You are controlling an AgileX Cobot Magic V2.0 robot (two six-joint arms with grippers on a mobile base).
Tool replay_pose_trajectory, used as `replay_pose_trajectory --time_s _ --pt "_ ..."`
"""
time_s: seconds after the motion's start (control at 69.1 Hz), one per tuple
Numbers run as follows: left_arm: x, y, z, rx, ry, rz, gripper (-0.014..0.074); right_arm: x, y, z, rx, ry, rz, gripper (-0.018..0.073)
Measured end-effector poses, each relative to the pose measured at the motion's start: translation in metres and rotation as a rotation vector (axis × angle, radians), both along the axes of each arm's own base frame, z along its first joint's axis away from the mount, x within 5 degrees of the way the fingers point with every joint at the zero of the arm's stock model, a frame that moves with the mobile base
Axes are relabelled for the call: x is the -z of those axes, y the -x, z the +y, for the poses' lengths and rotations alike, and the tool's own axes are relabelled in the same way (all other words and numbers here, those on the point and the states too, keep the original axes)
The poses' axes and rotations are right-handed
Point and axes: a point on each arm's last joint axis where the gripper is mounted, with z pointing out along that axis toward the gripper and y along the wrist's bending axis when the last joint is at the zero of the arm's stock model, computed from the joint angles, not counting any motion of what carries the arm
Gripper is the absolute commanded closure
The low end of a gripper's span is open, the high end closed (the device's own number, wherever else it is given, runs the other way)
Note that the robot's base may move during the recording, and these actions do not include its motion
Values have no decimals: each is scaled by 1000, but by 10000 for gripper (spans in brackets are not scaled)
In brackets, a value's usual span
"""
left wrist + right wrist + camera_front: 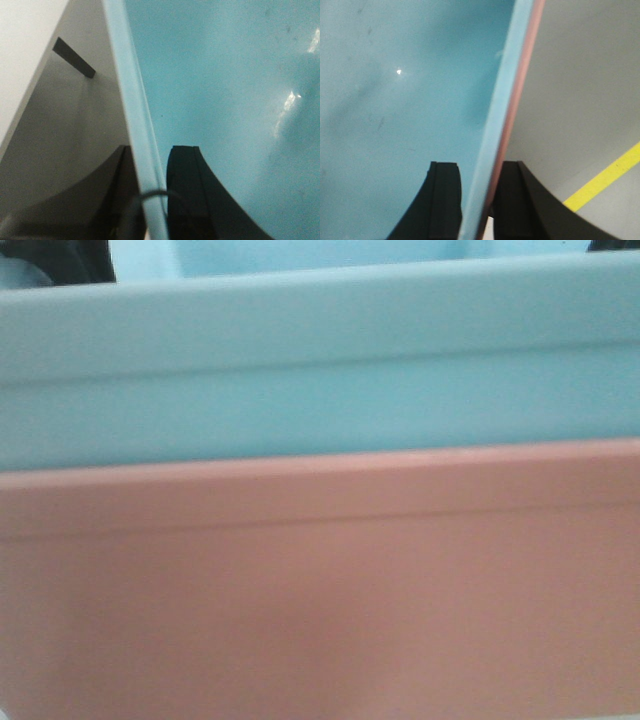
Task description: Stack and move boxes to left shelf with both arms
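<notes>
The blue tub (pixel 320 370) sits nested inside the pink tub (pixel 320 590), its rim and upper wall standing above the pink rim. The pair is so close to the front camera that their near walls fill almost the whole view (everything there is soft and blurred). Only a sliver of the blue interior shows along the top edge, with dark corners at the far left and far right that cannot be made out.

The left gripper (pixel 152 165) is closed on the left wall of the blue tub. One black finger (pixel 185 200) lies inside against the blue interior, the other is outside, and the pale rim runs between them. Whether the pink wall is also caught there cannot be told. A thin dark wire crosses the rim near the fingers. Out past the wall lies grey floor (pixel 75 125) with a short dark strip (pixel 74 57) on it, and a white surface (pixel 20 50) at the far left.

The right gripper (pixel 479 170) pinches the right wall. Its inner finger (pixel 445 200) is on the blue interior and its outer one is outside the pink wall, so both rims are clamped together. Beyond them, to the right, is grey floor (pixel 580 90) crossed by a yellow line (pixel 605 180).
</notes>
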Motion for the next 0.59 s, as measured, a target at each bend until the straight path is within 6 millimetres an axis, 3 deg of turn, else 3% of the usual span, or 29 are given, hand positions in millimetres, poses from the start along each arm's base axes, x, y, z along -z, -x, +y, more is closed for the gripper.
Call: replay_pose_trajectory --time_s 0.593 --pt "0 0 0 0 0 0 599 0 0 0 0 0 0 523"
